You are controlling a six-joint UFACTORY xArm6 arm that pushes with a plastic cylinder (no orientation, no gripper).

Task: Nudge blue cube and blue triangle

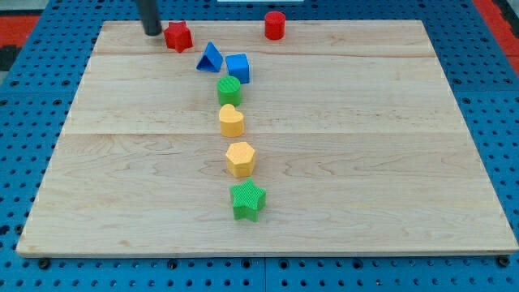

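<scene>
Approach is the step in hand: my tip (152,32) sits at the surface's (365,162) top edge, just left of the red star (178,36), and there is no gripper to read. Blue triangle (210,57) and blue cube (238,67), close together, lie below-right of that star. Next, I judge, the tip must skirt the star to reach them.

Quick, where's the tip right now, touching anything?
My tip: no gripper, holds nothing; just left of the red block, contact unclear; apart from blue triangle and blue cube.
</scene>
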